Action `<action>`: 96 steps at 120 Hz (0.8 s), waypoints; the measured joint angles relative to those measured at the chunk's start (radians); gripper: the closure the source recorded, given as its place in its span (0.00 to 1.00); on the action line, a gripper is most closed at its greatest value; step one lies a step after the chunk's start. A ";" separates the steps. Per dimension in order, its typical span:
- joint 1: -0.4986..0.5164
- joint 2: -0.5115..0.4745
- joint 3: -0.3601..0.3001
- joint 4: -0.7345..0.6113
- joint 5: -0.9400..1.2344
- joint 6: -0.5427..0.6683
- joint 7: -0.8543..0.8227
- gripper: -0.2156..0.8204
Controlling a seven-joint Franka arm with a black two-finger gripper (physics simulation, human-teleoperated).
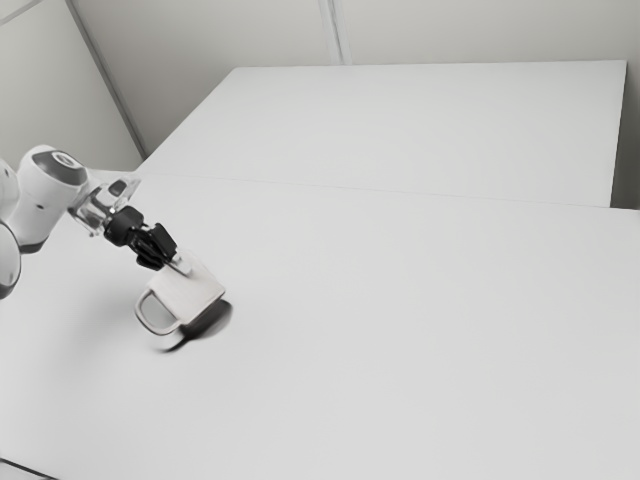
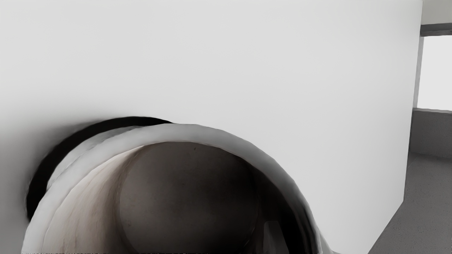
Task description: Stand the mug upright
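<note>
In the exterior view, the arm [image 1: 50, 190] comes in from the view's left, and its black pincer [image 1: 178, 262] is at the mug [image 1: 187, 294], clenched on the wall near the mouth. The mug is over the surface [image 1: 400, 330], toward the exterior view's left. It leans well off upright, its mouth turned up toward the pincer and its base slanting down and away. The handle [image 1: 143, 316] juts toward the exterior view's lower left. A dark shadow [image 1: 208, 321] lies beneath the mug; whether the base touches the surface cannot be told. A second white top [image 1: 430, 120] stretches behind.

In the wrist view, the mug's rim [image 2: 190, 132] curves around the open mouth, with the dim inner bottom [image 2: 187, 197] visible. One fingertip [image 2: 274, 236] is inside the mug, by the wall. Past the surface's edge are a grey floor [image 2: 423, 201] and a bright panel [image 2: 436, 72].
</note>
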 joint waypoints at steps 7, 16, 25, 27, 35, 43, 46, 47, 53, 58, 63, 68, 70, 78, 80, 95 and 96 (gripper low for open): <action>0.000 -0.001 0.000 -0.001 0.000 -0.002 -0.006 0.92; 0.000 -0.002 0.000 0.000 0.000 -0.003 -0.012 0.93; -0.002 -0.012 0.000 0.000 0.002 -0.004 -0.019 0.94; -0.004 -0.017 0.000 0.000 0.004 -0.005 -0.022 0.95; -0.019 -0.043 0.000 -0.002 0.010 -0.004 -0.031 0.95; -0.039 -0.080 0.000 -0.009 0.029 0.008 -0.039 0.95; -0.053 -0.098 0.000 -0.014 0.045 0.020 -0.042 0.96; -0.058 -0.104 0.000 -0.015 0.051 0.024 -0.043 0.96; -0.090 -0.138 0.000 -0.032 0.093 0.059 -0.050 0.96; -0.117 -0.171 -0.002 -0.056 0.137 0.099 -0.056 0.96; -0.139 -0.199 -0.012 -0.081 0.182 0.147 -0.063 0.96; -0.160 -0.221 -0.023 -0.105 0.226 0.198 -0.069 0.96; -0.167 -0.229 -0.030 -0.114 0.244 0.219 -0.072 0.96; -0.187 -0.267 -0.059 -0.157 0.314 0.306 -0.081 0.96; -0.191 -0.278 -0.067 -0.171 0.332 0.329 -0.083 0.96; -0.218 -0.360 -0.122 -0.283 0.477 0.492 -0.099 0.96; -0.220 -0.365 -0.124 -0.290 0.487 0.502 -0.100 0.96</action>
